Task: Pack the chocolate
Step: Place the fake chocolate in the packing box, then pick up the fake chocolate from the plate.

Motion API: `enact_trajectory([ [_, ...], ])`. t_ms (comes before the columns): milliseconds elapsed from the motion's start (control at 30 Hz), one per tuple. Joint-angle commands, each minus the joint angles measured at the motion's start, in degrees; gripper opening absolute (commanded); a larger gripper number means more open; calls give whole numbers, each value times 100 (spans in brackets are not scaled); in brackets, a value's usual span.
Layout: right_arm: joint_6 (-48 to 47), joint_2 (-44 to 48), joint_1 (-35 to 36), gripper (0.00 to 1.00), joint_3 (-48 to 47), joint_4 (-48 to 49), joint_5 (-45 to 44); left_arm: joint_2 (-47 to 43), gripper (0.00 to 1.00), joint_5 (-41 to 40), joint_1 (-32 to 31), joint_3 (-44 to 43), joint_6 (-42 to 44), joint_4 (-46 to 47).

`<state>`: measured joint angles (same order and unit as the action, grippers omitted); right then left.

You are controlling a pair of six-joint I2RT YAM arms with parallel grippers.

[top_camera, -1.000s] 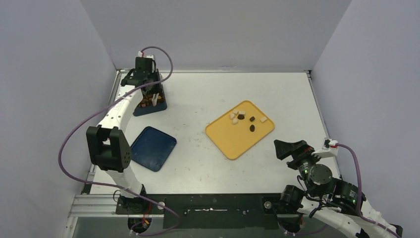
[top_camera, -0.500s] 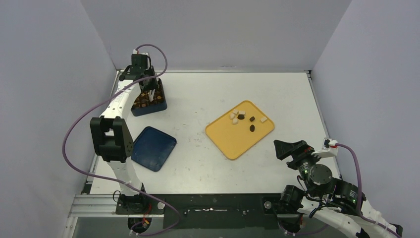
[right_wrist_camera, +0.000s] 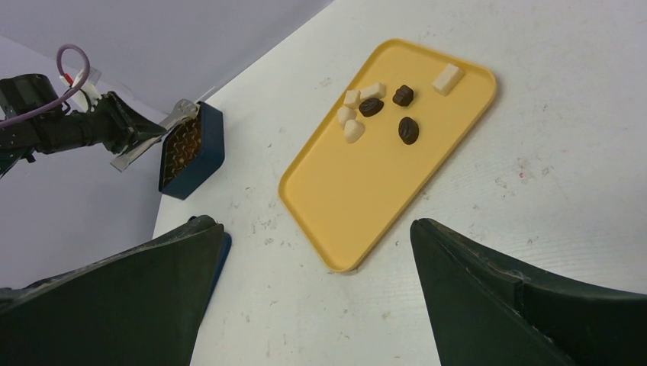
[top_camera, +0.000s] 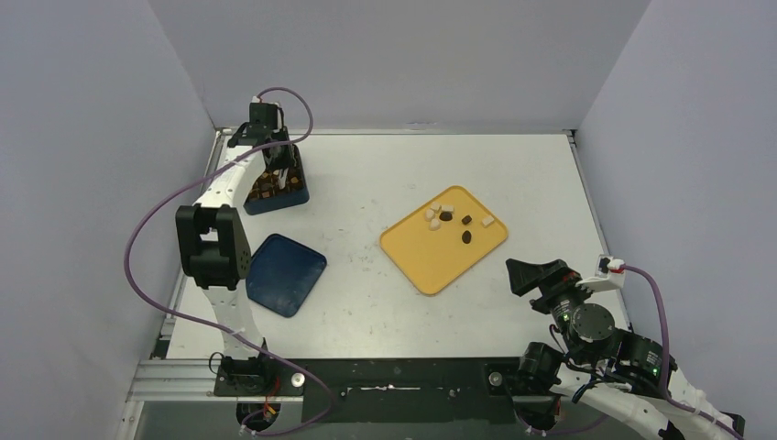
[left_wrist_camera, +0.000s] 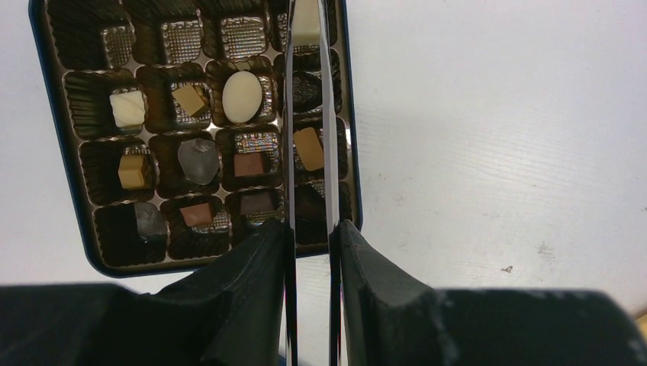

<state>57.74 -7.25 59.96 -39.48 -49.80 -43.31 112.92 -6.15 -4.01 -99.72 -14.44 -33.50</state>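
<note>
My left gripper [left_wrist_camera: 311, 229] is shut on long metal tongs [left_wrist_camera: 291, 152], which reach over the dark blue compartment box [left_wrist_camera: 122, 268] at the table's far left [top_camera: 266, 205]. A cream-white chocolate [left_wrist_camera: 307, 23] sits between the tong tips above a compartment on the box's right side. Several compartments hold chocolate pieces, among them a white oval [left_wrist_camera: 242, 97]. More loose chocolate [top_camera: 446, 216], cream and dark brown, lies at the far end of the yellow tray [top_camera: 431, 261]. My right gripper [right_wrist_camera: 317, 229] stands open, raised at the near right, apart from the tray.
The box's blue lid [top_camera: 284, 273] lies flat in front of the box, left of the tray. Grey walls close in the table on the left, back and right. The left arm's elbow [top_camera: 213, 247] stands over the left edge.
The left arm's elbow has swung farther back along the left edge. Its wrist with the tongs has stayed over the box, shifting only slightly. The right arm has not moved.
</note>
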Motion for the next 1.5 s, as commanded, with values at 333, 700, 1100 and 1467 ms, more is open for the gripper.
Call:
enact_trajectory([
  [333, 45, 1, 92, 100, -68, 49, -177, 215, 33, -166, 41, -586, 169, 191],
  [700, 52, 3, 94, 100, -66, 41, -180, 38, 38, -251, 34, -602, 148, 112],
  [1100, 70, 4, 99, 100, -68, 26, -193, -879, 38, 383, -206, -181, 29, 209],
  [1467, 73, -7, 103, 100, -59, 31, -178, -1921, 37, 428, -1534, 543, 20, 227],
])
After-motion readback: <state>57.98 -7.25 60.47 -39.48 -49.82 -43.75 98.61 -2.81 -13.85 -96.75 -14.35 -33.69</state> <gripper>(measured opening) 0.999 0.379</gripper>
